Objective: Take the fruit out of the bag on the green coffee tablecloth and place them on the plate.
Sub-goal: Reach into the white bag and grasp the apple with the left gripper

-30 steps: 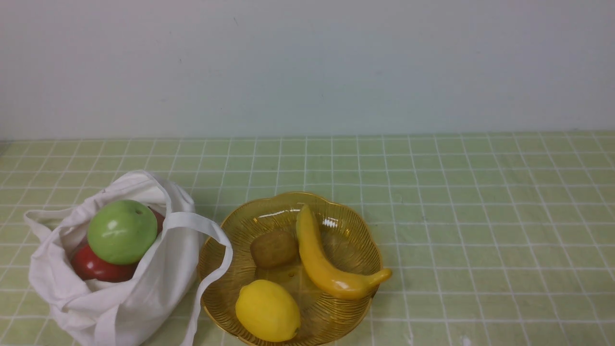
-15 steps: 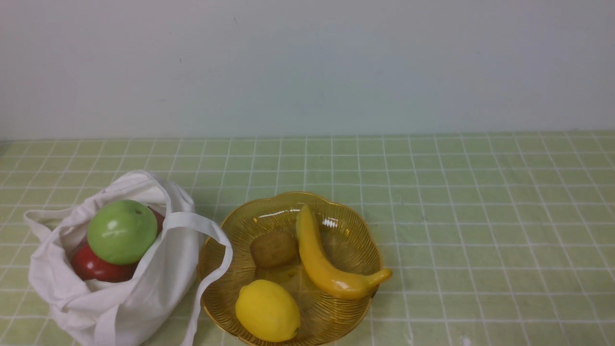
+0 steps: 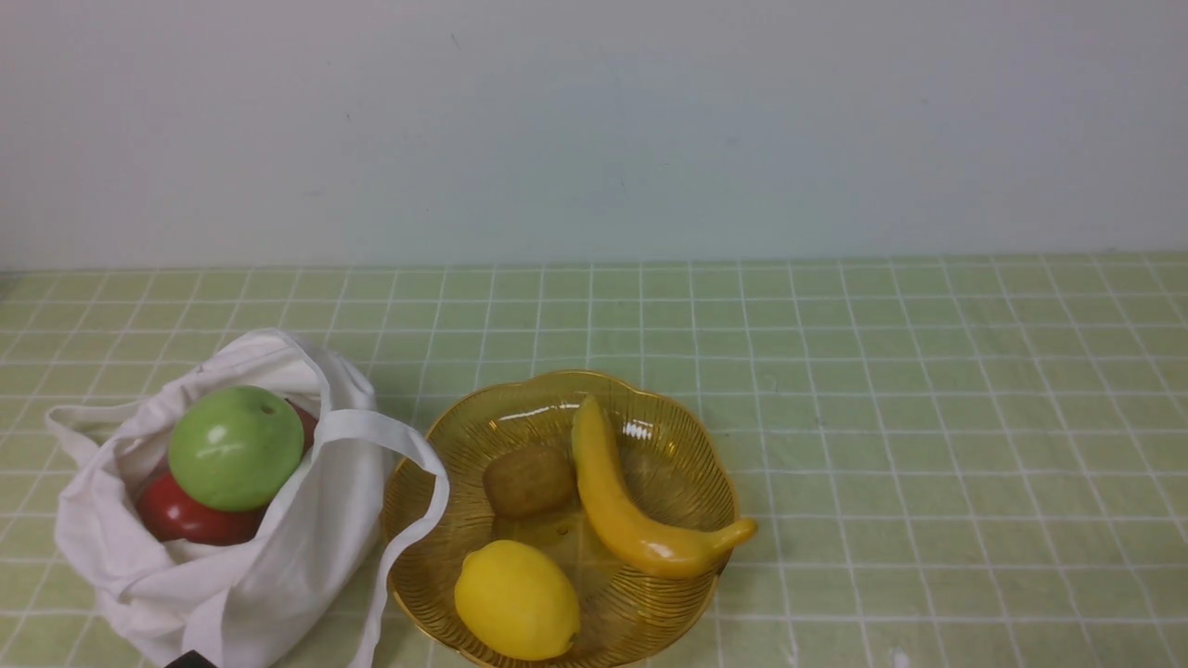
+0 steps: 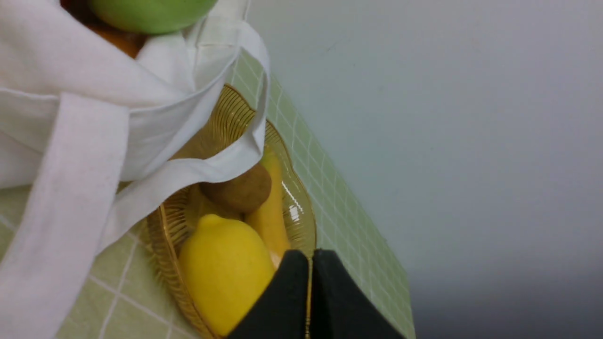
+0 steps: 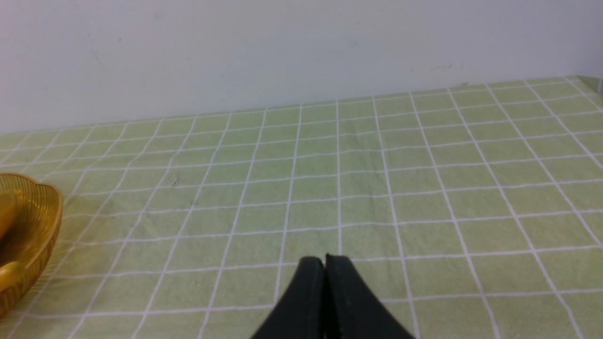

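Note:
The white bag sits open at the left on the green coffee tablecloth. In its mouth lie two of the fruit, a green apple on top of a dark red apple. The amber plate stands just right of the bag, and one bag strap hangs over its rim. My left gripper is shut and empty, low beside the bag and plate; only a dark tip shows in the front view. My right gripper is shut and empty over bare cloth, right of the plate.
The plate holds a banana, a lemon and a kiwi. A pale wall rises behind the table. Bare cloth spreads to the right of the plate.
A dark tip of my left gripper has come into the front view at the bottom edge, below the bag. Bag, fruit and plate have not moved.

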